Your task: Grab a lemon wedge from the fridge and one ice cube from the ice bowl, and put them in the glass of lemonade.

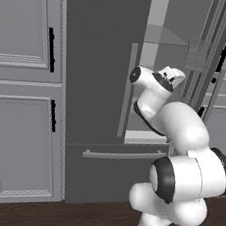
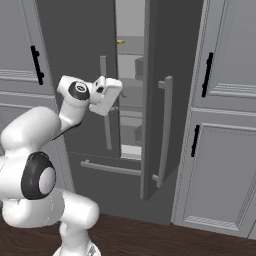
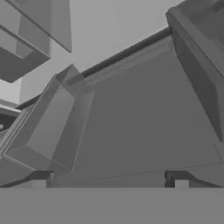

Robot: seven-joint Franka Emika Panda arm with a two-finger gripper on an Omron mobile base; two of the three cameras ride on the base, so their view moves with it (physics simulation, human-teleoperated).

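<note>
- Fridge (image 2: 90, 45): right door (image 2: 155, 100) stands ajar at frame centre, shelves visible through the gap.
- Tool (image 2: 114, 102): released, jaws wide, holding nothing, poised at the gap.
- Wedge: visible on an upper shelf inside.
- Progress: door opened; wedge, ice cube and both drops into the glass remain.

Light grey panelled cabinets (image 1: 20, 87) with black handles (image 1: 51, 49) stand along the left, more of them (image 2: 225, 125) with black handles (image 2: 207, 75) stand along the right, all rising from a dark wooden floor (image 2: 150, 240).
</note>
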